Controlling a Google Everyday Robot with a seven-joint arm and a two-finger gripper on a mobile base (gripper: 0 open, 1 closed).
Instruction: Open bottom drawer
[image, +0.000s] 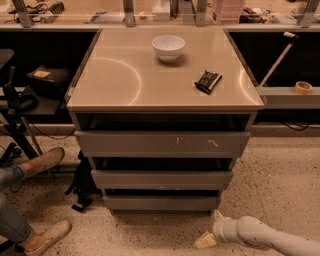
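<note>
hovering low over the speckled floor (280, 185), the gripper (209, 228) sits in front of the cabinet (80, 102), near its lower right corner. its two fingers are spread apart, one tip pointing up toward the cabinet and the other, with a pale yellowish pad, angled down toward the floor, and nothing is between them. the white arm (265, 234) behind it reaches in from the right, away from the cabinet.

the bottom drawer (161, 202) is the lowest of the cabinet's three grey fronts, plain and flat. its front sits furthest back of the three, with a dark gap above it, and none of its inside shows. the gripper is near the right end of that front but apart from it.

above it on the cabinet comes the middle drawer (162, 179), then the taller top drawer (162, 144), which carries pale scratch marks right of its middle and stands furthest forward.

on the cabinet's shiny top a white bowl (168, 47) stands toward the back, and a small black object (208, 81) lies nearer the right front edge, well apart from the bowl.

left of the cabinet, two legs in jeans end in tan shoes (44, 161) on the floor, and a black bag (82, 187) leans beside the cabinet's lower left side. right of the cabinet, a roll of tape (303, 87) rests on a low shelf.
</note>
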